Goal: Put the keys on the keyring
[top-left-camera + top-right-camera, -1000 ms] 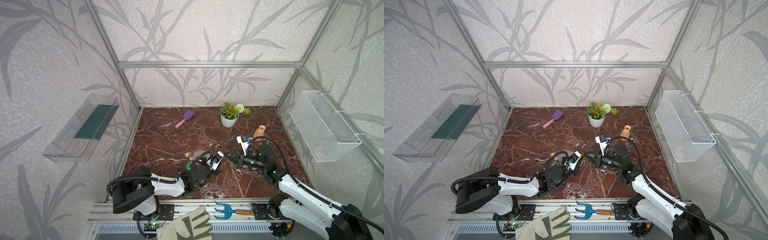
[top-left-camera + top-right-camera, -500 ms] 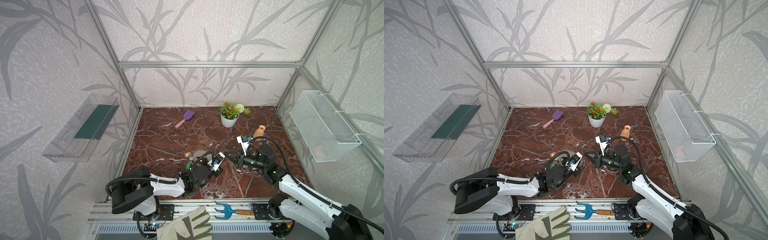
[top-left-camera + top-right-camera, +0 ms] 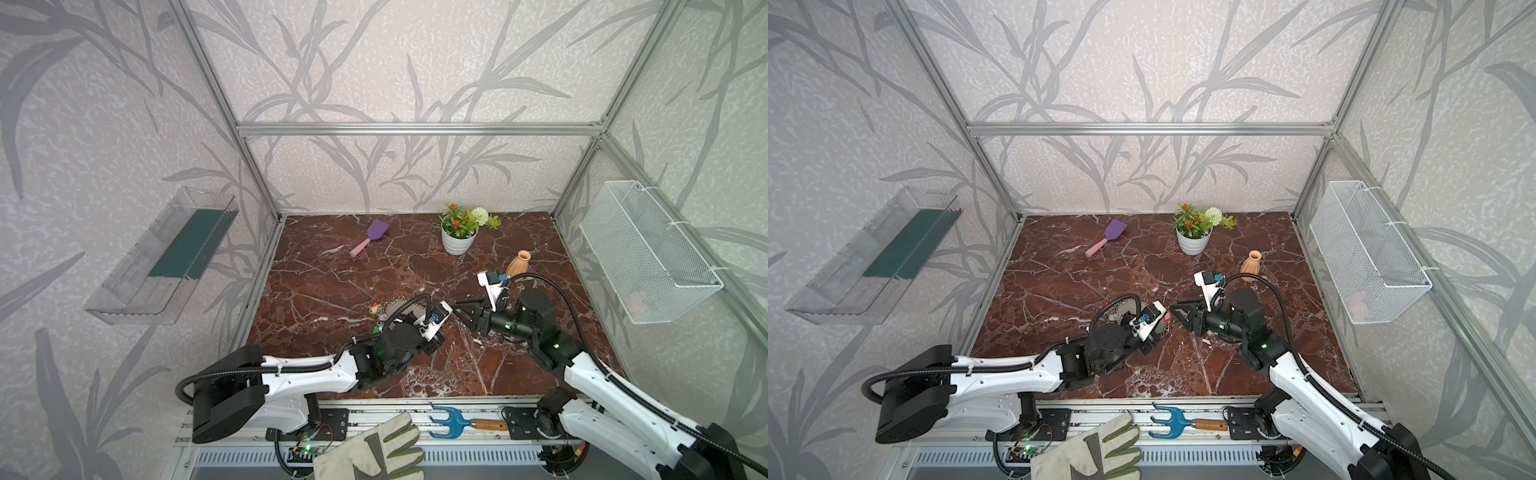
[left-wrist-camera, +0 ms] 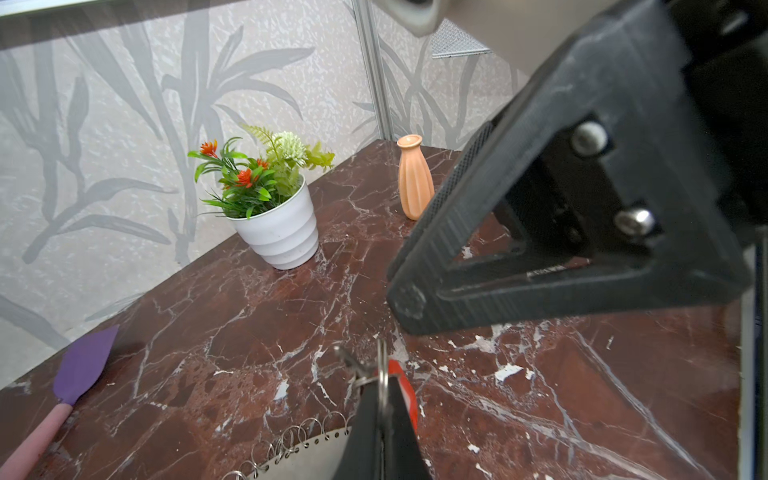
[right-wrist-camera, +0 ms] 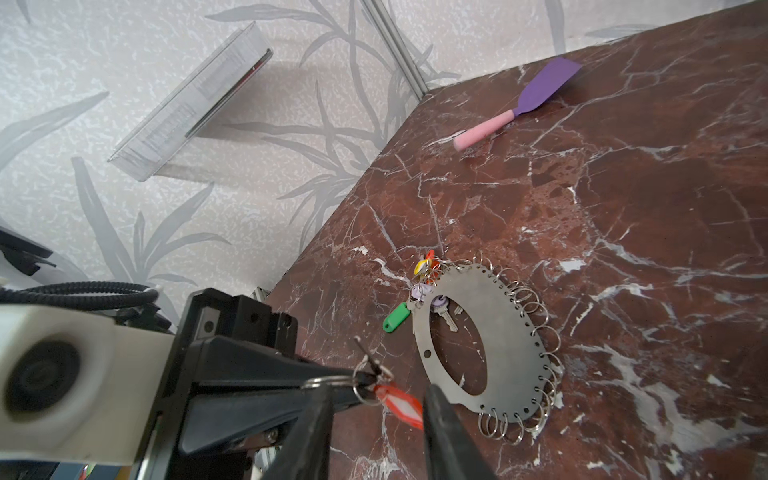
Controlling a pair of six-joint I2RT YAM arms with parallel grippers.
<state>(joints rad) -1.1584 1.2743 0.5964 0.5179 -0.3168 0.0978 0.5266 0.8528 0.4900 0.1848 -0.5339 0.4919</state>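
My left gripper (image 4: 380,376) is shut on the silver loop of a red key (image 5: 399,405) and holds it well above the marble. My right gripper (image 5: 376,395) is open, its two fingers standing on either side of that red key without pinching it. In both top views the two grippers meet tip to tip at the table's front middle, right gripper (image 3: 1174,308) against left gripper (image 3: 1162,324). The keyring (image 5: 511,332), a flat grey plate fringed with silver rings, lies beside them. Green (image 5: 397,318), lilac (image 5: 417,291) and yellow-red (image 5: 426,264) keys cluster at its far end.
A potted plant (image 3: 459,237) and an orange vase (image 3: 518,262) stand at the back right. A purple spatula (image 3: 371,236) lies at the back. A wire basket (image 3: 644,257) hangs on the right wall and a clear shelf (image 3: 166,257) on the left. A glove (image 3: 374,451) and a blue rake (image 3: 453,422) rest on the front rail.
My right gripper's jaws have parted and now stand apart around the red key. The left gripper has closed fully on the key's loop and shifted only slightly.
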